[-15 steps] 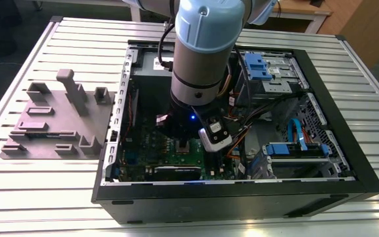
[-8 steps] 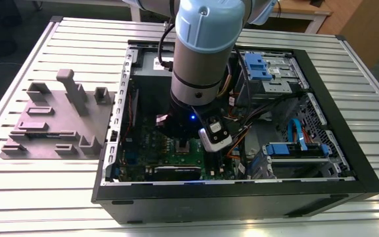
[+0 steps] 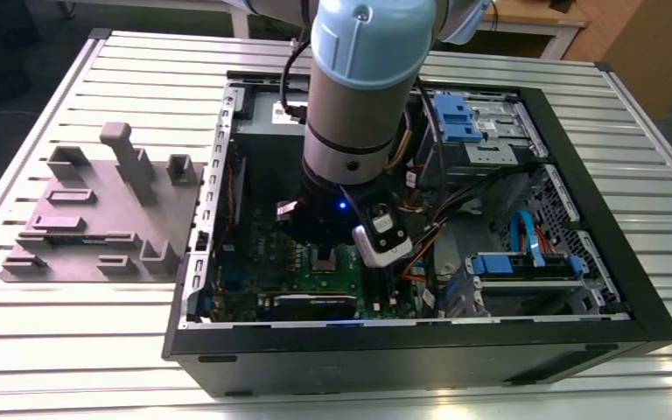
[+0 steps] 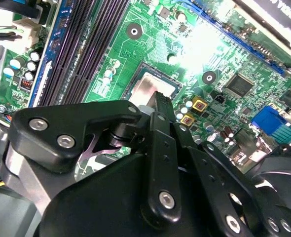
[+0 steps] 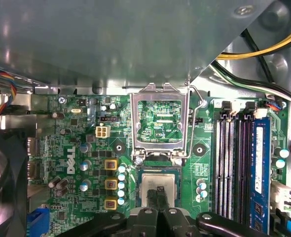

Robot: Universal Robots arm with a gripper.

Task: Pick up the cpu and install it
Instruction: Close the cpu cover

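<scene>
Exterior view, arm: the pale grey and blue robot arm (image 3: pixel 360 96) reaches down into the open black computer case (image 3: pixel 430 341), which lies on the ribbed metal worktop (image 3: pixel 67 350).
Exterior view, tool: the black tool (image 3: pixel 326 260) hangs low over the green motherboard (image 3: pixel 269 271), with a small silvery square just under it.
Exterior view, surroundings: a grey moulded parts holder (image 3: pixel 102 214) sits on the worktop at the exterior view's left, right beside the case; blue drive brackets (image 3: pixel 511 264) show inside the case toward the exterior view's right.
Second wrist view, cpu: the small flat square cpu with a silvery-grey metal top (image 4: pixel 148 91) lies in the socket recess on the motherboard (image 4: pixel 150 44).
Second wrist view, tool: the black fingers (image 4: pixel 161 111) end at the near edge of the cpu; whether they touch it cannot be told.
First wrist view, socket: the hinged metal socket bracket (image 5: pixel 159 123) stands swung open, and the cpu (image 5: pixel 158 185) sits just beside it in the socket.
First wrist view, tool: the fingertips (image 5: pixel 158 195) appear drawn together over the middle of the cpu, with no chip between them.
First wrist view, memory: dark memory slots (image 5: pixel 234 158) run alongside the socket.
</scene>
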